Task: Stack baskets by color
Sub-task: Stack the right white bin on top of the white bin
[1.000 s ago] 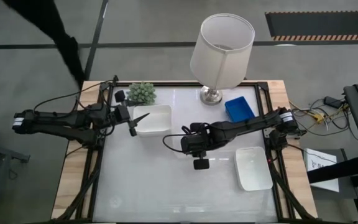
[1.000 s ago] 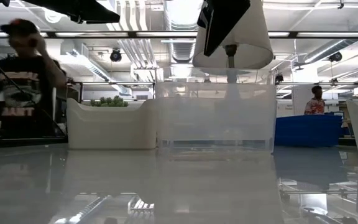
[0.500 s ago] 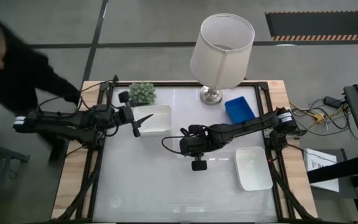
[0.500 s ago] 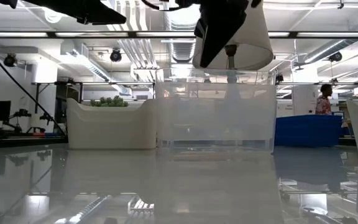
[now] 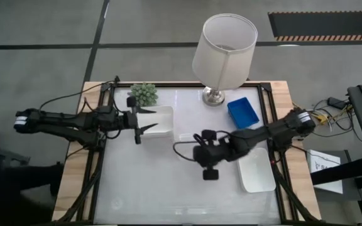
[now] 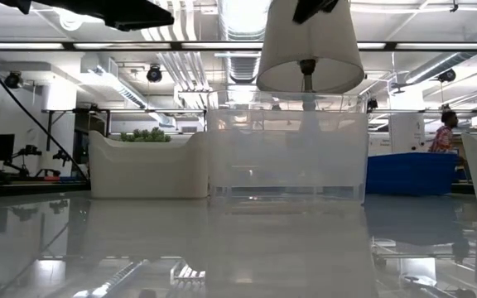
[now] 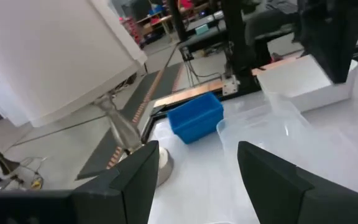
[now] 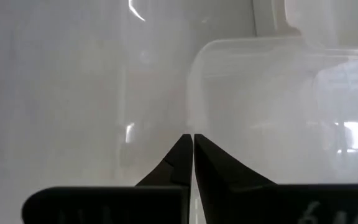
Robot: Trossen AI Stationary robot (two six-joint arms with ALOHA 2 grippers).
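A clear basket (image 5: 186, 137) (image 6: 286, 153) stands on the table's middle. One white basket (image 5: 154, 122) sits at the far left, another white basket (image 5: 256, 169) at the right, and a blue basket (image 5: 242, 111) is beside the lamp's foot. My right gripper (image 5: 195, 151) (image 8: 193, 138) is shut with nothing in it and hangs above the table on the near side of the clear basket (image 8: 272, 87). My left gripper (image 5: 146, 120) (image 7: 197, 155) is open and hovers at the left end of the far-left white basket.
A white-shaded lamp (image 5: 225, 44) (image 6: 309, 41) stands at the far edge, and a small green plant (image 5: 143, 93) sits at the far left corner. Bare tabletop lies along the near edge. A person (image 6: 450, 124) shows far off in the room behind.
My right gripper has drawn away from above the clear basket, going toward the table's near and right edges and a little up. The clear basket stays where it was. My left gripper has edged toward the white basket. A person beside the table's left has walked toward its near end.
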